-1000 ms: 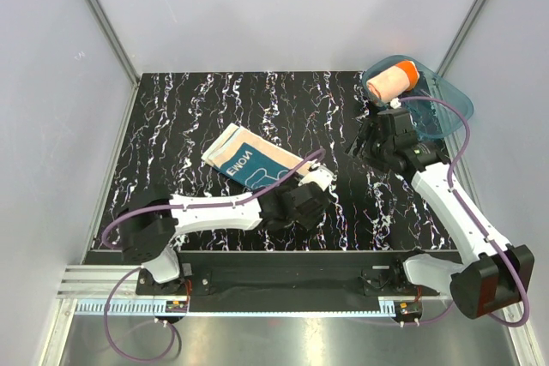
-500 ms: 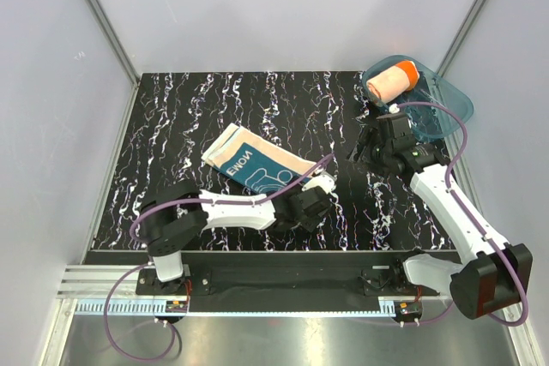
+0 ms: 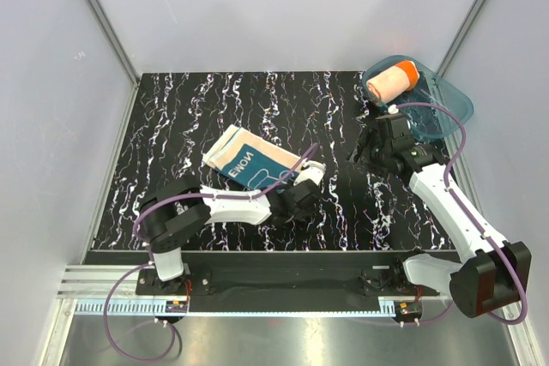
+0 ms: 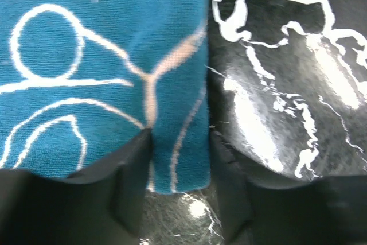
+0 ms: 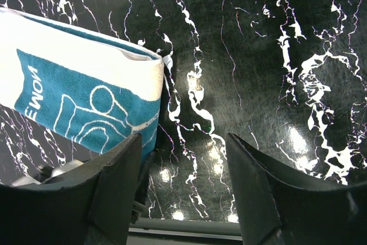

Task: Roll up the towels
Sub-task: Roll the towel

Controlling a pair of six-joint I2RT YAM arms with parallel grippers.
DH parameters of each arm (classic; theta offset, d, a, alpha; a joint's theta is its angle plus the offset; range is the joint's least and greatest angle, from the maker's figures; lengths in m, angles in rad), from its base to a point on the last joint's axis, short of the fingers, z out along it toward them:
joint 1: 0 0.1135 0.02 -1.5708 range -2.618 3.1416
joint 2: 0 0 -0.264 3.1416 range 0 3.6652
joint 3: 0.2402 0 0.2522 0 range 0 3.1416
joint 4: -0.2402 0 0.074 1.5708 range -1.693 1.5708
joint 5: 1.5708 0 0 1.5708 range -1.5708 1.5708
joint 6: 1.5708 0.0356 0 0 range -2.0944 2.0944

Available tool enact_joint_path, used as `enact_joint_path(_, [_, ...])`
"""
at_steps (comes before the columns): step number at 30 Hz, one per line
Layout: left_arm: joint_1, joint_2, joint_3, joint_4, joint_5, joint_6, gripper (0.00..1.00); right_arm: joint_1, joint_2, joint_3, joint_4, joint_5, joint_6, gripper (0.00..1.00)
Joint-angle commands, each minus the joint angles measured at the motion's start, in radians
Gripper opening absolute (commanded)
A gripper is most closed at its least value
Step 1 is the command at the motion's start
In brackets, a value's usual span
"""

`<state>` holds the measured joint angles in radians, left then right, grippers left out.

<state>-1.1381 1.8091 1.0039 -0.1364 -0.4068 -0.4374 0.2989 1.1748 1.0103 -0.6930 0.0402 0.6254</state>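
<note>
The teal towel [image 3: 253,159], lettered "EWON", lay flat on the surface [image 3: 171,126]. The left tool [image 4: 179,147] straddled its corner; whether it gripped, I couldn't tell. The right tool [image 5: 183,142] hung open. The orange towel [image 3: 388,83] sat rolled in the tub [image 3: 450,105].

White arms [image 3: 452,209] carry black joints [image 3: 176,222] and purple cables [image 3: 466,137].

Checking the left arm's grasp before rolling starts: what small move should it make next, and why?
Probably close the left gripper on the teal towel. In the left wrist view the towel's corner lies between the fingers, which stand apart around it, not pinching, and the towel lies flat and unrolled on the table.
</note>
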Motion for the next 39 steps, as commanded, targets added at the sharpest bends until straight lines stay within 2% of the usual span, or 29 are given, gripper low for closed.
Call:
enact_joint_path(1, [0.012, 0.010, -0.042, -0.020, 0.082, -0.043, 0.38, -0.006, -0.009, 0.005, 0.024, 0.003, -0.006, 0.66])
enact_joint_path(2, [0.012, 0.009, -0.044, -0.019, 0.083, -0.043, 0.26, -0.006, -0.009, 0.004, 0.021, 0.003, -0.006, 0.66])
enact_joint_path(3, [0.012, 0.007, -0.044, -0.017, 0.085, -0.043, 0.21, -0.006, -0.007, 0.004, 0.023, 0.001, -0.006, 0.64])
enact_joint_path(4, [0.012, 0.007, -0.044, -0.019, 0.085, -0.043, 0.10, -0.007, -0.009, 0.002, 0.023, 0.001, -0.006, 0.63])
enact_joint_path(6, [0.012, -0.001, -0.034, -0.028, 0.088, -0.044, 0.00, -0.007, -0.007, 0.001, 0.024, 0.000, -0.004, 0.61])
enact_joint_path(9, [0.014, -0.037, -0.036, -0.035, 0.121, -0.049, 0.00, -0.006, -0.010, 0.001, 0.029, -0.013, 0.000, 0.58])
enact_joint_path(13, [0.030, -0.108, -0.025, -0.046, 0.254, -0.078, 0.00, -0.007, -0.006, 0.016, 0.035, -0.037, 0.011, 0.57])
enact_joint_path(18, [0.090, -0.159, -0.016, -0.045, 0.401, -0.205, 0.00, -0.007, 0.016, 0.037, 0.078, -0.183, -0.012, 0.54])
enact_joint_path(19, [0.127, -0.171, -0.033, -0.017, 0.495, -0.231, 0.00, -0.006, 0.023, 0.037, 0.101, -0.245, -0.013, 0.53])
enact_joint_path(22, [0.202, -0.195, -0.105, 0.078, 0.646, -0.342, 0.00, -0.006, 0.040, 0.030, 0.134, -0.325, -0.013, 0.52])
enact_joint_path(32, [0.399, -0.206, -0.254, 0.273, 0.965, -0.590, 0.00, -0.004, 0.034, -0.038, 0.285, -0.494, 0.007, 0.53])
enact_joint_path(35, [0.457, -0.188, -0.304, 0.395, 1.074, -0.710, 0.00, 0.005, 0.040, -0.082, 0.358, -0.553, 0.025, 0.53])
enact_joint_path(39, [0.514, -0.174, -0.303, 0.312, 1.099, -0.713, 0.00, 0.052, 0.071, -0.125, 0.429, -0.571, 0.027, 0.56])
